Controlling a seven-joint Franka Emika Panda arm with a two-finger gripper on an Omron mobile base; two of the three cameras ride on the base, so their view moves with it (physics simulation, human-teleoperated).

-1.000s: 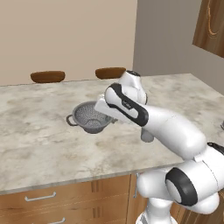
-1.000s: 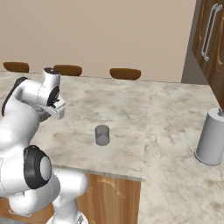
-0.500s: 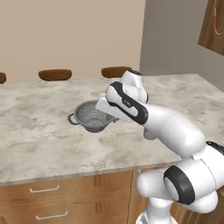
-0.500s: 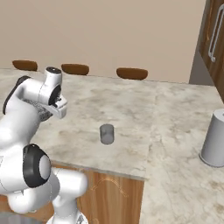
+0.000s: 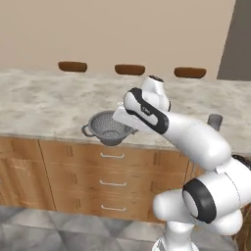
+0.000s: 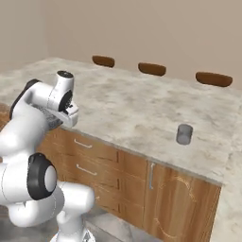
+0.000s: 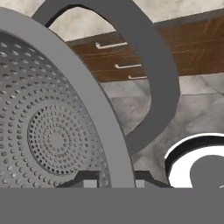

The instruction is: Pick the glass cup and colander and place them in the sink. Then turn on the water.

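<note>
gripping the colander (image 5: 110, 127), gripper (image 7: 114, 180) at rim

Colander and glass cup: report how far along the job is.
Done: the colander is lifted, held by the end effector at its rim, out past the counter edge over the drawers. In hand: carrying it. Left: placing it in the sink, moving the glass cup off the counter, turning on water.

The colander (image 5: 111, 127) hangs before the counter (image 5: 44, 103), the glass cup (image 6: 184, 134) on it.
</note>
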